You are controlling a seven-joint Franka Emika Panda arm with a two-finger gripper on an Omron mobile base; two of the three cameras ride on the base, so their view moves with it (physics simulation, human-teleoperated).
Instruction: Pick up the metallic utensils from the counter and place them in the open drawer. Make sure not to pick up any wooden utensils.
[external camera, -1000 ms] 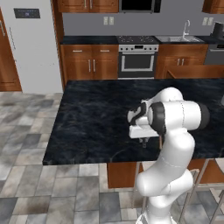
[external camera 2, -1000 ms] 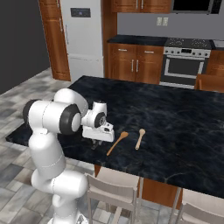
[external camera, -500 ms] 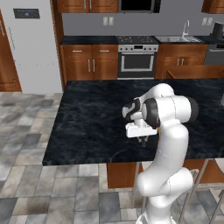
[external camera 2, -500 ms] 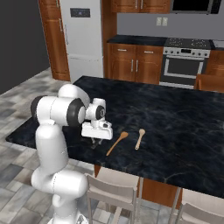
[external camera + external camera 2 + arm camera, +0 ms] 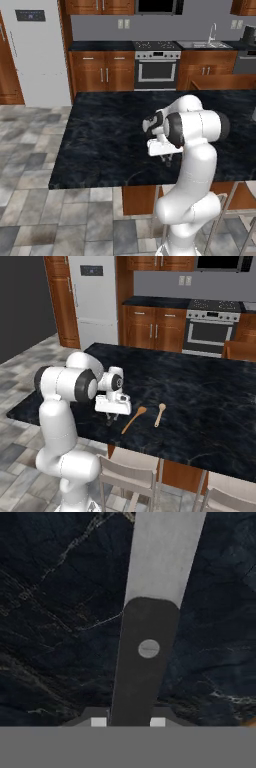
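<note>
My gripper [image 5: 128, 721] is shut on the dark handle of the metallic table knife [image 5: 147, 649], whose grey blade runs away toward the top of the hand view. In the base views the gripper [image 5: 167, 159] [image 5: 112, 417] points down, just over the near edge of the black stone counter [image 5: 100, 135] [image 5: 200, 391]. Two wooden spoons lie right of the hand, the longer one [image 5: 134, 419] nearer and the shorter one [image 5: 159, 414] beyond it. The open drawer is out of view.
Grey stools [image 5: 130, 471] [image 5: 225, 501] stand against the counter's near side by the robot. A stove [image 5: 156, 67] and wall cabinets line the far wall, with a fridge [image 5: 35, 50] at the left. Tiled floor lies left of the island.
The arm's elbow has swung a little. The hand has stayed over almost the same spot near the counter's front edge, still shut on the knife.
</note>
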